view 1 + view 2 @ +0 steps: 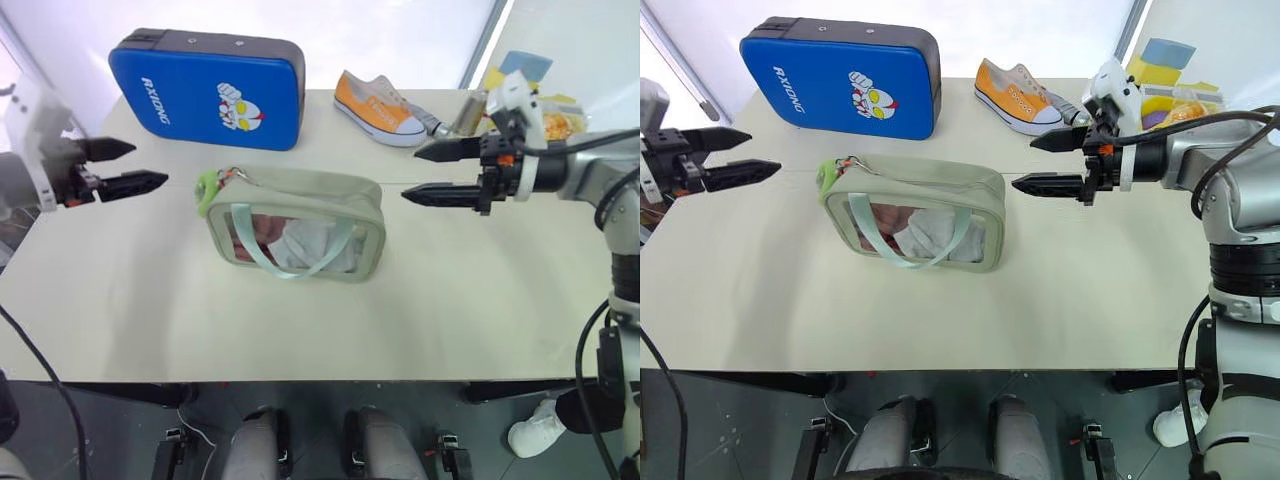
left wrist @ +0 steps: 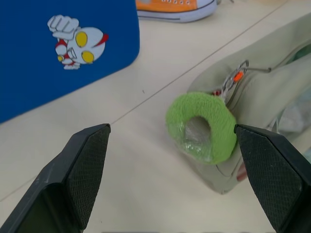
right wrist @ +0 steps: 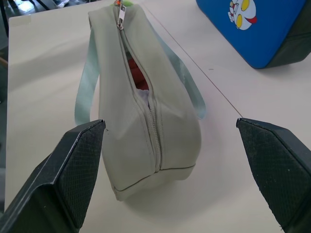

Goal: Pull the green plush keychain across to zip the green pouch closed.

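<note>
The green pouch [image 1: 300, 225] stands upright in the middle of the table, pale sage with a clear window and a mint strap. Its top zipper [image 3: 146, 92] gapes open along part of its length. The green plush keychain [image 1: 206, 189], a lime fuzzy ring [image 2: 201, 127], hangs off the pouch's left end. My left gripper [image 1: 128, 165] hovers open above the table to the left of the keychain, apart from it. At the pouch's right end my right gripper [image 1: 440, 172] is open too, pointing at it with a gap between.
A large blue case [image 1: 210, 88] with a cartoon figure stands at the back left. An orange sneaker [image 1: 378, 107] lies at the back, right of centre, with bright packets [image 1: 1175, 90] behind my right arm. The table's front edge [image 1: 300, 378] is near me.
</note>
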